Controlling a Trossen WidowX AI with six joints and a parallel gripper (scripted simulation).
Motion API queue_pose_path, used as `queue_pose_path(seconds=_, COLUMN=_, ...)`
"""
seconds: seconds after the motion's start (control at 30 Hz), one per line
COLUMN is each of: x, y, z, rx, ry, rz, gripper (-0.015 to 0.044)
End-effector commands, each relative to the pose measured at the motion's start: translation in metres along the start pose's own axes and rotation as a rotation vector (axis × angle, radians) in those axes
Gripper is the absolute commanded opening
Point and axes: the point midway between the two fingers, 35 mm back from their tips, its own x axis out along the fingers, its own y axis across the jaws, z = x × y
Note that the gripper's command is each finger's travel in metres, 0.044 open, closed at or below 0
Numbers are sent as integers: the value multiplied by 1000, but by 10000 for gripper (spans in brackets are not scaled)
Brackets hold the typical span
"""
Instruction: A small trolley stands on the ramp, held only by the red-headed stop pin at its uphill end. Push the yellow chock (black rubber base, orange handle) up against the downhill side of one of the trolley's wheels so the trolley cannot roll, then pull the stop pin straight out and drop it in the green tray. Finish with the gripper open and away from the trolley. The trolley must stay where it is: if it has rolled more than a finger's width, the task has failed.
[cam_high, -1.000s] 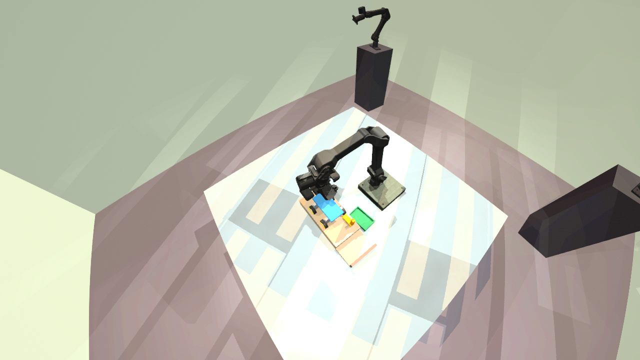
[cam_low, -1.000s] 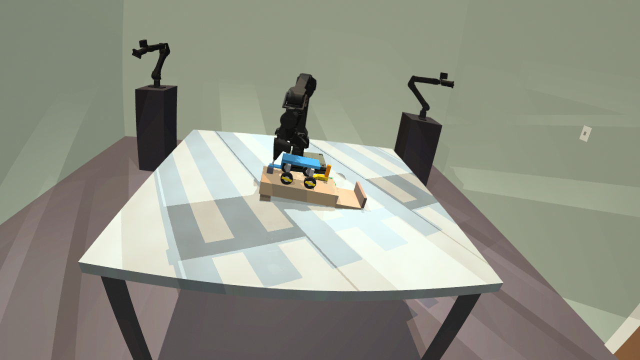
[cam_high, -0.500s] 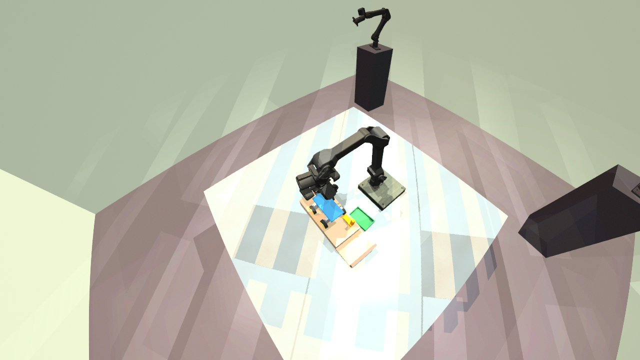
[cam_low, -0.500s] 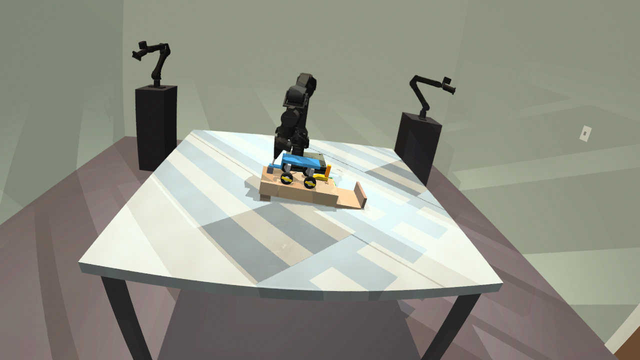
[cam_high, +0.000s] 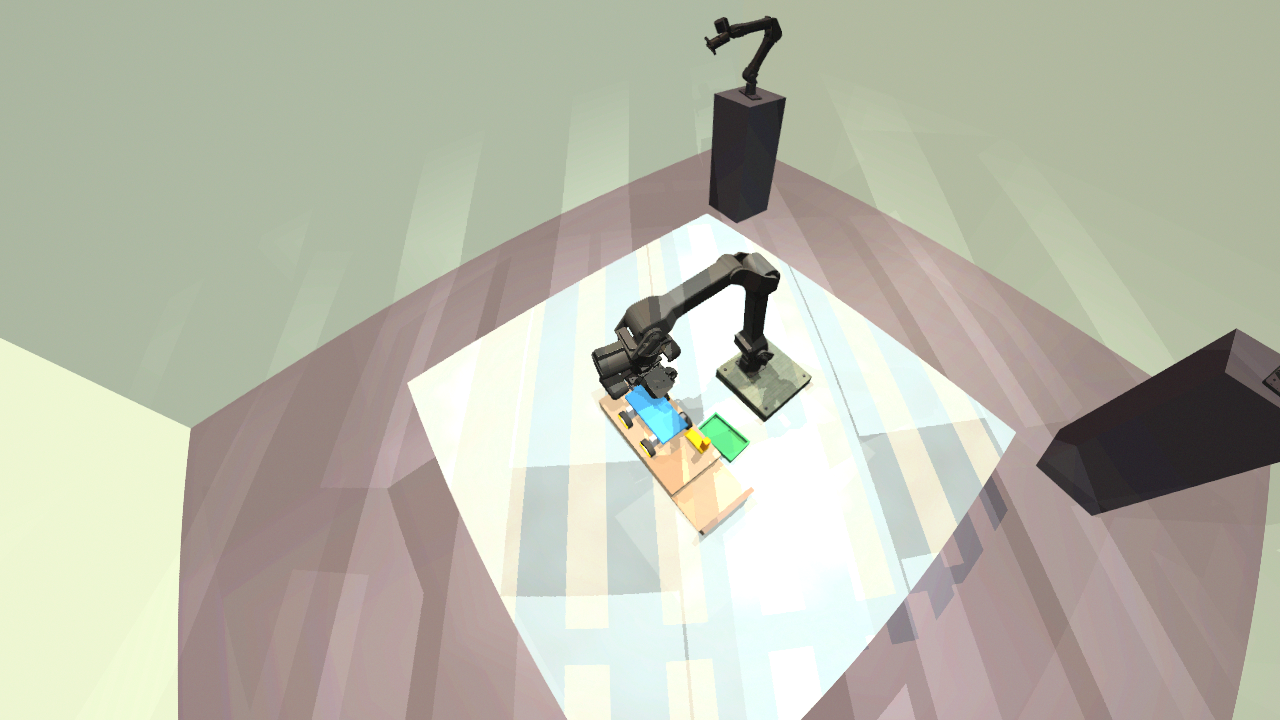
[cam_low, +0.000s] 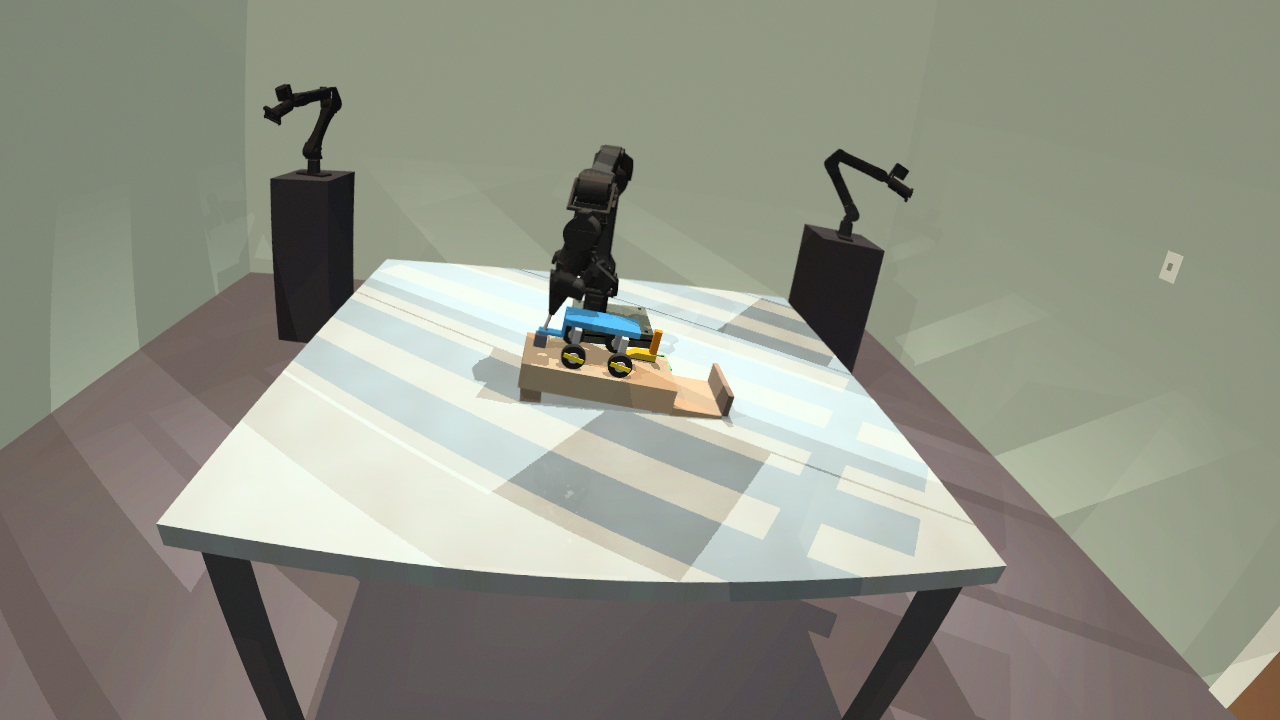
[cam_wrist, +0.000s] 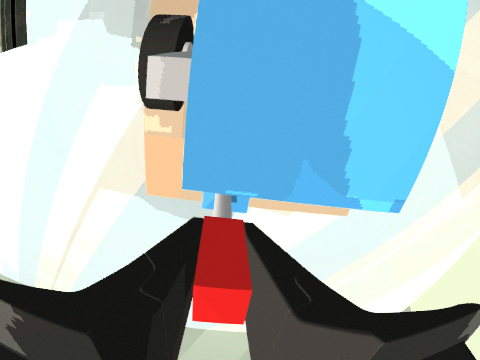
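My gripper (cam_low: 551, 310) (cam_wrist: 221, 230) is shut on the red head of the stop pin (cam_wrist: 222, 255) at the trolley's uphill end. The pin's grey shaft (cam_wrist: 222, 205) shows between the head and the trolley's blue tab (cam_wrist: 209, 202); whether its lower end is still in the hole is hidden. The blue trolley (cam_high: 657, 414) (cam_low: 601, 322) (cam_wrist: 275, 100) stands on the wooden ramp (cam_high: 675, 467) (cam_low: 590, 385) (cam_wrist: 164, 165). The yellow chock (cam_high: 695, 438) (cam_low: 640, 354) lies just downhill of the arm-side lower wheel; contact cannot be told. The green tray (cam_high: 725, 436) is empty.
The tray lies beside the ramp, between it and the arm's base plate (cam_high: 765, 398). The chock's orange handle (cam_high: 705, 443) (cam_low: 656, 342) stands upright near the trolley's downhill end. An end board (cam_low: 721, 390) rises at the ramp's foot. Two other arms stand on pedestals off the table.
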Motion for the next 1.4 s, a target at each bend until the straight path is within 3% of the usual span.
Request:
queue_pose_path(seconds=0.0, x=-5, y=-1, z=-2, rx=8, ry=7, rz=-8, gripper=0)
queue_pose_path(seconds=1.37, x=-17, y=-1, z=-17, rx=8, ry=8, rz=-8, gripper=0)
